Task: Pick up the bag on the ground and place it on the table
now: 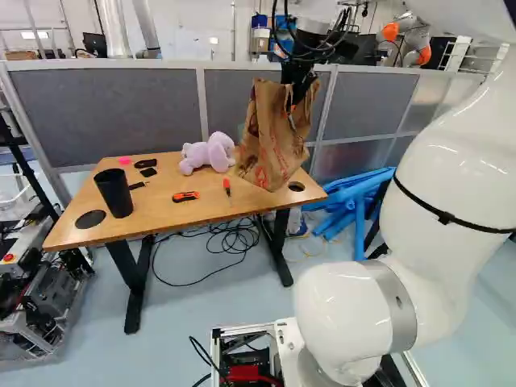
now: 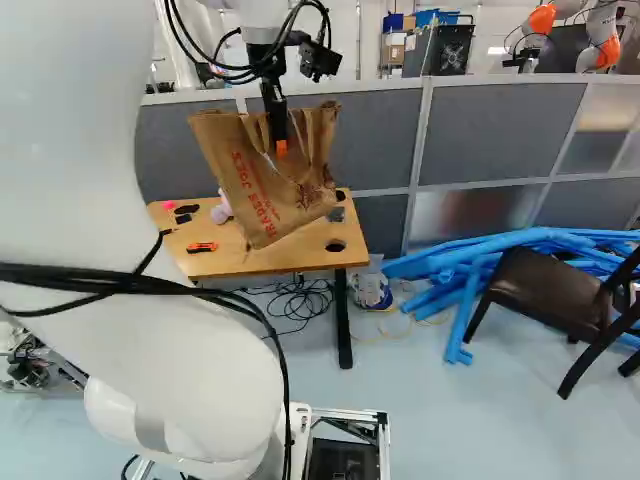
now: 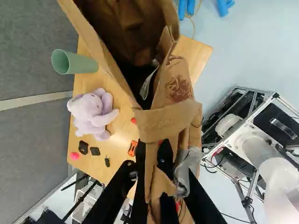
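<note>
My gripper (image 2: 281, 148) is above the table (image 2: 230, 262), shut on the upper part of a brown paper bag (image 2: 265, 190). In the left base view the bag (image 1: 270, 141) hangs tilted over the table's right end; whether its bottom touches the tabletop I cannot tell. The wrist view has the gripper (image 3: 154, 151) with folded paper of the bag (image 3: 166, 122) pinched between its two black fingers. The bag's open mouth gapes ahead of them, and part of the table lies hidden under it.
On the table are a purple plush toy (image 1: 208, 153), a black cup (image 1: 114, 193), an orange cutter (image 1: 185, 197), a screwdriver (image 1: 226, 187) and a green cup (image 3: 74, 62). Blue tubes (image 2: 500, 255) and a chair (image 2: 550, 295) stand to the right. Another robot (image 2: 600, 40) is beyond the divider.
</note>
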